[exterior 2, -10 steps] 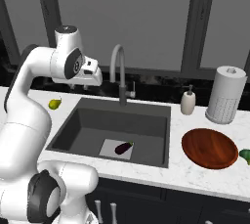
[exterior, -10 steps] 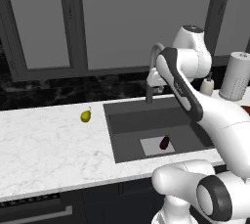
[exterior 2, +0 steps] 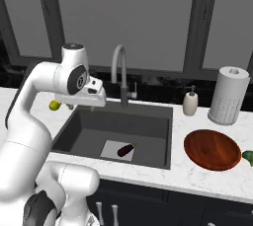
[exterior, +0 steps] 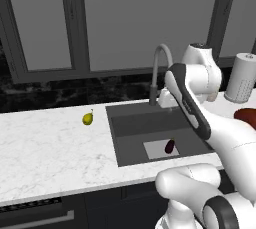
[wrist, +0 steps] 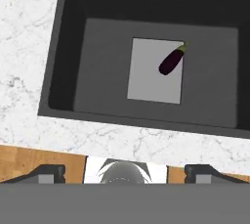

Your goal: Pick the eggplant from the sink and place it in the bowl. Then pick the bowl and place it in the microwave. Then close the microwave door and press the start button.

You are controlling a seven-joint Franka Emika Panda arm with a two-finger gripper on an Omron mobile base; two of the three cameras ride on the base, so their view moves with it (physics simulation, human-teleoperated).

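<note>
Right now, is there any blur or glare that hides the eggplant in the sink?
None: right base view renders the eggplant small but sharp, with a faint gloss; hand view shows it crisp on the sink basin's pale square; left base view is flatly lit, no glare.

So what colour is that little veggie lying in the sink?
Dark purple with a green stem: the eggplant, best in the hand view.

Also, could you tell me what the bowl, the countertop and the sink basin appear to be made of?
The bowl looks wooden: reddish-brown with faint grain and a matte finish. The countertop looks like polished white marble, going by its grey veining, though it may be an imitation. The sink looks like dark grey matte composite or coated metal; it shows no gleam.
</note>
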